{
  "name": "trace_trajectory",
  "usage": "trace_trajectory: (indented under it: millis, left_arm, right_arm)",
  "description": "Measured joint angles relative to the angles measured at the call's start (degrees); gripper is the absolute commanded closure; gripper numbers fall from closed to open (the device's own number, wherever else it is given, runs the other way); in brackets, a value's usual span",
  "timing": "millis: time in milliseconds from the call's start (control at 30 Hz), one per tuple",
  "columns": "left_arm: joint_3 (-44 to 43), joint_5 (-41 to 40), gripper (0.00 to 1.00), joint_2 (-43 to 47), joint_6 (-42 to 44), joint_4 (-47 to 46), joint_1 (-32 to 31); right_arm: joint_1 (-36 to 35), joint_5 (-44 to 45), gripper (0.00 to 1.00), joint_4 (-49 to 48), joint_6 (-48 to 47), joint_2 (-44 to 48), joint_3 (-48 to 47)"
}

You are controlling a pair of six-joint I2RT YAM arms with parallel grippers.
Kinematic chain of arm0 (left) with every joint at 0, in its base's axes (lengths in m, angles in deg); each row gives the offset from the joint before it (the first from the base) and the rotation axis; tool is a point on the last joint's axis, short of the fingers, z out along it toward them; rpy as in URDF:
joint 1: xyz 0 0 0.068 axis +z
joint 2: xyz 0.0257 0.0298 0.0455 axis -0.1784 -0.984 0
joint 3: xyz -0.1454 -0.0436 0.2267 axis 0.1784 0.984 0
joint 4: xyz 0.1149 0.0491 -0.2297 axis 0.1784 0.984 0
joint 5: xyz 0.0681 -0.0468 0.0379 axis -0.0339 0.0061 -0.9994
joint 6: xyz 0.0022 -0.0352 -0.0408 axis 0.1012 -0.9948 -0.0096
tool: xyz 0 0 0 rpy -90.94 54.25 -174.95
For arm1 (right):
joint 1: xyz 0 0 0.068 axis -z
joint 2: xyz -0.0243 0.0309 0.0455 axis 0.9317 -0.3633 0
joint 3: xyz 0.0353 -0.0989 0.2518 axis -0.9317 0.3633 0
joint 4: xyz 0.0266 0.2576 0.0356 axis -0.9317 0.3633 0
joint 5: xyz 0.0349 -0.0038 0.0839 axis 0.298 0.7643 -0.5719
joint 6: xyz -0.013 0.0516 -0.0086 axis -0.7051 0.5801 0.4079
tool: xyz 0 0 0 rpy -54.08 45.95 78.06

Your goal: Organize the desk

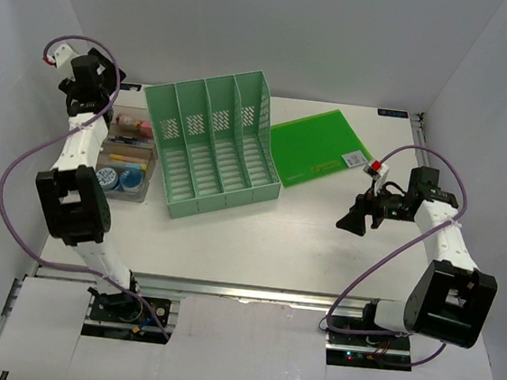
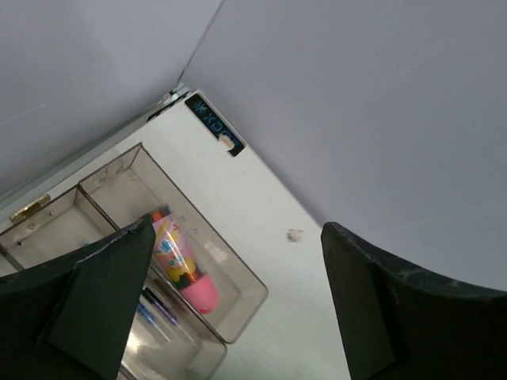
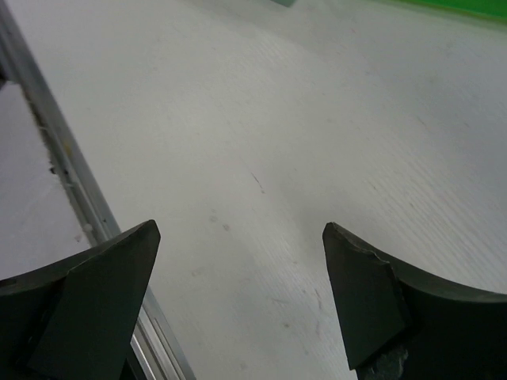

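Observation:
The desk [image 1: 267, 237] is a wide white tabletop with metal rails. My left gripper [image 1: 111, 80] is open and empty, raised over the far left corner. In its wrist view [image 2: 238, 229] the jaws stand wide apart above the clear tray [image 2: 238, 277], which holds a pink tube [image 2: 178, 261]. My right gripper [image 1: 355, 221] is open and empty, raised over bare desk on the right. Its wrist view [image 3: 240, 228] shows only the white surface [image 3: 277, 134] between the fingers.
A mint-green four-slot file rack [image 1: 211, 145] stands at the back centre. A green folder [image 1: 320, 147] with a small white card [image 1: 355, 159] lies to its right. The clear tray [image 1: 140, 187] at the left holds pens and blue round items. The front rail [image 3: 71, 182] runs near the right gripper.

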Motion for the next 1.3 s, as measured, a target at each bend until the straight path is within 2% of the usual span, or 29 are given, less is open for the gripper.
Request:
trace_trajectory:
  millis: [167,267,367,533,633,867,1033,1133,1300]
  left_arm:
    - [15.48,5.62,0.09,17.97,-5.62,-6.23,0.32]
    - [23.24,12.52,0.09,26.74,-8.64,-9.24,0.32]
    - [32.37,21.13,0.09,34.49,-12.27,-14.09,0.26]
    - [45.59,35.59,0.08,44.99,-17.20,-18.55,-0.56]
    - [52.31,42.88,0.08,51.94,-19.03,-20.10,-1.72]
    - [62.39,56.71,0.07,67.24,-20.50,-21.07,-3.68]
    - [68.04,61.00,0.06,72.70,-22.43,-21.12,-4.45]
    - [70.34,61.41,0.06,73.97,-23.42,-20.78,-5.30]
    - [72.08,60.75,0.06,74.72,-24.17,-20.27,-7.32]
  right_arm:
    - [-0.20,12.60,0.10,-10.76,7.66,5.07,1.31]
    - [-0.18,15.27,0.07,-17.01,11.60,6.35,1.13]
    - [-0.18,15.16,0.11,-23.13,19.10,4.45,0.57]
    - [-0.24,11.64,0.23,-29.18,33.91,-8.26,-5.05]
    - [-0.25,10.86,0.25,-34.21,46.15,-17.03,-8.30]
    - [-1.97,17.45,0.28,-41.93,68.70,-31.26,-13.33]
    - [-3.18,22.42,0.44,-47.29,79.27,-35.82,-14.92]
    - [-3.49,25.16,0.50,-49.15,83.24,-38.18,-16.44]
    - [-3.58,29.81,0.55,-51.27,88.38,-41.97,-18.44]
